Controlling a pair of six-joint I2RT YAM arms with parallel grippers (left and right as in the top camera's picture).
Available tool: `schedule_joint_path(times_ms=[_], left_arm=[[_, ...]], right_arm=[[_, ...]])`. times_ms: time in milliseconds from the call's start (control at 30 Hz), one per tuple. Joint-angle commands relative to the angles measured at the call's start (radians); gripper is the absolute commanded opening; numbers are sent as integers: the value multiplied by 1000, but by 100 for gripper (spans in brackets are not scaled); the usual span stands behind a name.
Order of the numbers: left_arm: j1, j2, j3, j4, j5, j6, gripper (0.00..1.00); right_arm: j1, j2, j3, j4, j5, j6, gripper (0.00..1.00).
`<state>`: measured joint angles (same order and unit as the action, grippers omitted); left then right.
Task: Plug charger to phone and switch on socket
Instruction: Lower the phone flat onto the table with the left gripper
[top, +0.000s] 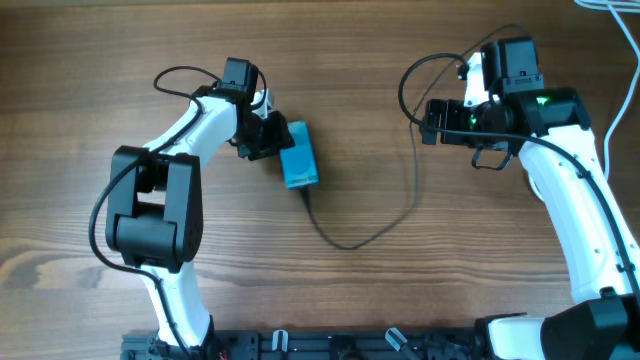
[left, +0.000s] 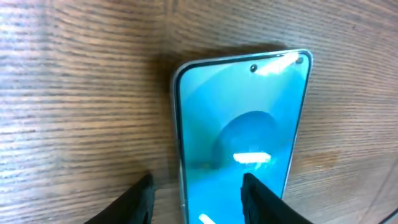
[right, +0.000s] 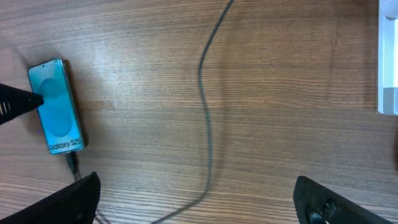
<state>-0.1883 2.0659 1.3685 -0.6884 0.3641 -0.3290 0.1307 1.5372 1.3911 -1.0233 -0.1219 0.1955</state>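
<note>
The turquoise phone (top: 298, 157) lies flat on the wooden table, left of centre. The charger (top: 352, 243) is a thin black cable; its plug tip (right: 73, 162) sits against the phone's lower end, and the cable loops right and up towards the right arm. My left gripper (top: 273, 138) is at the phone's upper left with its jaws apart. One finger (left: 134, 202) is beside the phone's (left: 242, 124) edge, the other (left: 261, 199) over its screen. My right gripper (top: 429, 121) stands wide open and empty, with the cable (right: 208, 137) running below it. Only a white corner of the socket (right: 388, 62) shows.
A thick white cord (top: 618, 25) crosses the top right corner of the overhead view. The right arm's own black cable (top: 408, 75) arches above its gripper. The arm bases stand along the table's front edge (top: 300, 345).
</note>
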Motion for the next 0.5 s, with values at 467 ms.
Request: schedule_joint_path(times_ms=[467], left_arm=[[186, 43, -28, -50, -89, -99, 10]], right_arm=[[-2, 19, 9, 26, 88, 0, 100]])
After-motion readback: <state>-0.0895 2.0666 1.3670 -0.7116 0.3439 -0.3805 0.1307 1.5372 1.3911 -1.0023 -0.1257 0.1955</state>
